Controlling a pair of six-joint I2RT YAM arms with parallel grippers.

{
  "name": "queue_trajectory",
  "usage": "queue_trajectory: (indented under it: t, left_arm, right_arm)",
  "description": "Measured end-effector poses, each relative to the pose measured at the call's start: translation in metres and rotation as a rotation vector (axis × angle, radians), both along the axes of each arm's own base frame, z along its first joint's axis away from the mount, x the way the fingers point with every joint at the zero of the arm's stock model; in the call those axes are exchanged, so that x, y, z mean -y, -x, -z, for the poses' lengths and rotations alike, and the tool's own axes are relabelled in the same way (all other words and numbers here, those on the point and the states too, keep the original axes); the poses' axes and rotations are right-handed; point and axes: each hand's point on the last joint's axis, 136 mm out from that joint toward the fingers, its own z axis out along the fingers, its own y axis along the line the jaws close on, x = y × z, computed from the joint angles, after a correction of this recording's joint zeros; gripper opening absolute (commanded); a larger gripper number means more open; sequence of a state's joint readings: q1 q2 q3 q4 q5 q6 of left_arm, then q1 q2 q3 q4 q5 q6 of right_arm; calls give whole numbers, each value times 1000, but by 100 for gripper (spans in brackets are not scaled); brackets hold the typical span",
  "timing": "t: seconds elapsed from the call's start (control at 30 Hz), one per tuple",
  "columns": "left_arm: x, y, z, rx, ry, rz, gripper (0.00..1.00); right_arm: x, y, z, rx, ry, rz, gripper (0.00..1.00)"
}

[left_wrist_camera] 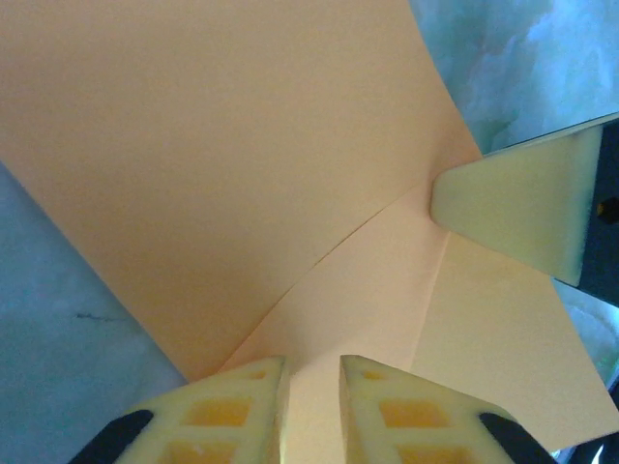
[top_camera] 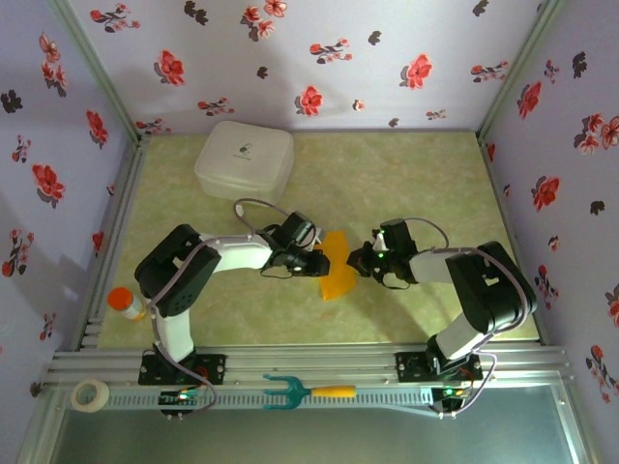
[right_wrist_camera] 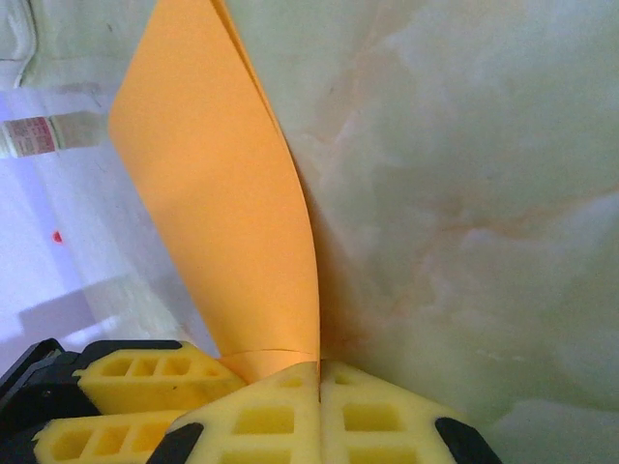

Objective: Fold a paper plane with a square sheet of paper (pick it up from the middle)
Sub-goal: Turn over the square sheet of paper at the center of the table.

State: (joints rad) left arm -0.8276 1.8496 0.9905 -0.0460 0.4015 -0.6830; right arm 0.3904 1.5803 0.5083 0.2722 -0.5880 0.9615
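— When you look from the top, where's the paper plane (top_camera: 337, 263) sitting?
— Mid-counter (top_camera: 406, 174), right between the left claw (top_camera: 314, 261) and the right claw (top_camera: 360, 259), both up against it.
— And the left wrist cam?
— Left claw's cracked open a bit, with orange paper running through the narrow gap.
— Right wrist?
— Right claw's pinched tight on the folded edge, and the paper rises up off the counter.
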Motion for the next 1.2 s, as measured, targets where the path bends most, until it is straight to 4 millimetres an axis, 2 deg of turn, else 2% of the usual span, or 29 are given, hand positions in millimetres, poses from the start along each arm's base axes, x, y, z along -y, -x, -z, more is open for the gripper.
queue_trajectory:
  t: [0.37,0.57,0.83,0.97,1.07,1.2]
  left_arm:
    - [-8,-9,-36,110,25,-45,30]
    - [-20,-17,-63,203,33,-95,31]
    - [-46,-24,-85,315,3,-183,29]
    - [-65,-26,-94,371,-19,-239,29]
    - [-80,-27,-104,416,-26,-281,34]
    - [-97,-29,-117,476,-26,-331,45]
  right_arm:
    - [5,0,-24,67,27,-29,6]
    - [14,-4,-49,140,111,-45,6]
    - [41,-9,-89,252,328,-47,6]
    - [54,-6,-101,294,458,-50,6]
    - [59,-1,-105,327,568,-75,6]
    - [61,2,-114,387,708,-112,4]
